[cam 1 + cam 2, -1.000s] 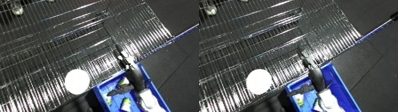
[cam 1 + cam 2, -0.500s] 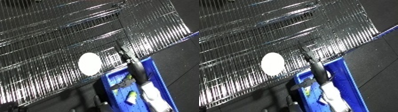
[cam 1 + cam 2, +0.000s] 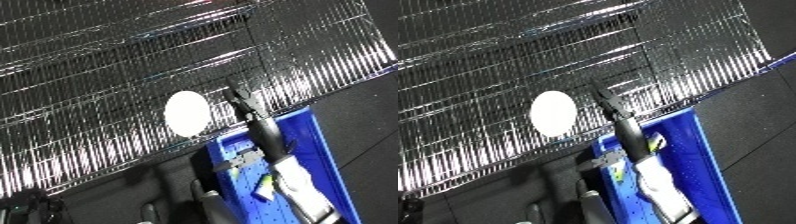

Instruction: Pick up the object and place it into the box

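While right hand (image 3: 242,97) reaches over shelf (image 3: 107,65), white disc (image 3: 187,112) lies beside.

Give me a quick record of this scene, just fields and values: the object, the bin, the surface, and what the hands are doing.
object: white round object, lying on the wire rack
surface: metal wire rack, tilted in view
bin: blue bin, below the rack's edge, with items inside
right hand: black hand reaching over the bin onto the rack, beside the white object, not holding it; finger state unclear
left hand: partly in view at the bottom edge
task status: object not yet picked up
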You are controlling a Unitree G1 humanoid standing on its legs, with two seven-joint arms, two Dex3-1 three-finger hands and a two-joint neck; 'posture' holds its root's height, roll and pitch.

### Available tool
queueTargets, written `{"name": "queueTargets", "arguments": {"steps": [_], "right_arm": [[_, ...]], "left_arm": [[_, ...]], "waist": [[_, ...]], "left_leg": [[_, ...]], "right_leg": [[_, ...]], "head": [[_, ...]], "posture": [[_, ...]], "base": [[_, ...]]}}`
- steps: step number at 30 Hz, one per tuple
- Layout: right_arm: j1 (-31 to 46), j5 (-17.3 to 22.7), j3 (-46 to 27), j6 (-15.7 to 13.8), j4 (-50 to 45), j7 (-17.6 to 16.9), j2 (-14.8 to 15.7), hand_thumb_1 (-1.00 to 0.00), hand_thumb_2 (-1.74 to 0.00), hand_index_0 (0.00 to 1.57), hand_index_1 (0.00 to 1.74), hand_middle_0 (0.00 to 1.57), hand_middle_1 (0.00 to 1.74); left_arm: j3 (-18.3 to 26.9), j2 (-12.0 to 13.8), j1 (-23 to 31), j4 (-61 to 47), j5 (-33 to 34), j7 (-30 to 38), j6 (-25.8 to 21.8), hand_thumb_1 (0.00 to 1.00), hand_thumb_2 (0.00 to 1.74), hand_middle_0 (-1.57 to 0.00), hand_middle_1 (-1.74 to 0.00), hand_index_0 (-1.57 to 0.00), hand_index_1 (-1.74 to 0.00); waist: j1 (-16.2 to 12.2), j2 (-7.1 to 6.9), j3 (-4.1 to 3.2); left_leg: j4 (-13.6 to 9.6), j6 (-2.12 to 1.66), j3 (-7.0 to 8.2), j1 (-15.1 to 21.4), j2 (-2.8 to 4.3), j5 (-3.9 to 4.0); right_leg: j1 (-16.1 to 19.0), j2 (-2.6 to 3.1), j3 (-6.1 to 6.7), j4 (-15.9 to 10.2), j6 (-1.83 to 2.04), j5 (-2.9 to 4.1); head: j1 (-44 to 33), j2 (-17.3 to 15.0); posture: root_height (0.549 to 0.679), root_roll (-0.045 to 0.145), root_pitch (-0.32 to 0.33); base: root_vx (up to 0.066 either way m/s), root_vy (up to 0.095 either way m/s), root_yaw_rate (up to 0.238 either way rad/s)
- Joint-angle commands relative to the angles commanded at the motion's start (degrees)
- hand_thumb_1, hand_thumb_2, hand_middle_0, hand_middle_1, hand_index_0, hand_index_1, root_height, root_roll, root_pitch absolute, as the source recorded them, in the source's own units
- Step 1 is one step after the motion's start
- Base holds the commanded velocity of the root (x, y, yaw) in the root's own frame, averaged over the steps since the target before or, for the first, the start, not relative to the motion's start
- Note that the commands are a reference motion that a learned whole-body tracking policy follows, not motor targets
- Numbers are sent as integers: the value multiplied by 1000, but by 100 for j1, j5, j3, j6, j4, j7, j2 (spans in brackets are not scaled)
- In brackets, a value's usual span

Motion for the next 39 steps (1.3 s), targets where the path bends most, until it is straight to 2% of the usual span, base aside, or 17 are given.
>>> {"name": "queueTargets", "arguments": {"steps": [4,11,18,29,36,39], "right_arm": [[-316,101,81,-49,203,57,3,0,0,0,0,0,0],[-742,157,178,-15,383,70,-17,0,0,0,0,0,0],[-1151,175,305,170,540,-12,10,0,0,0,0,0,0],[-1433,287,407,204,844,-67,-20,-550,-957,864,957,864,957],[-1518,253,407,274,907,-123,-76,-900,-1566,1413,1566,1413,1566],[-1497,206,398,304,903,-162,-108,-900,-1566,1413,1566,1413,1566]], "left_arm": [[12,18,1,-114,-34,103,-82,1000,1740,-1570,-1740,-1570,-1740],[-32,47,-25,-235,-87,207,-48,1000,1740,-1570,-1740,-1570,-1740],[-112,56,-88,-296,-125,294,-51,1000,1740,-1570,-1740,-1570,-1740],[-199,64,-210,-294,-141,326,-67,1000,1740,-1570,-1740,-1570,-1740],[-213,75,-259,-306,-170,331,-41,1000,1740,-1570,-1740,-1570,-1740],[-206,83,-256,-303,-180,313,-55,1000,1740,-1570,-1740,-1570,-1740]], "waist": [[37,56,38],[96,130,38],[159,191,38],[194,208,38],[175,200,38],[165,191,38]], "left_leg": [[125,14,13,-119,-36,-49],[240,36,16,-320,-78,-90],[289,62,28,-539,-123,-105],[264,72,13,-609,-148,-128],[235,73,9,-600,-117,-139],[216,74,11,-576,-109,-146]], "right_leg": [[-153,-19,2,147,-20,-31],[-393,-45,-8,288,-45,-56],[-659,-28,-18,406,-72,-72],[-737,-26,-42,376,-69,-64],[-731,-8,-40,337,-74,-64],[-703,2,-31,306,-76,-65]], "head": [[80,83],[289,418],[452,674],[651,890],[660,932],[683,998]], "posture": [[612,75,-15],[607,77,3],[602,74,29],[603,73,44],[603,71,48],[604,71,48]], "base": [[54,68,84],[14,42,54],[-5,30,64],[-8,2,29],[-22,-10,-13],[-19,-18,-13]]}}
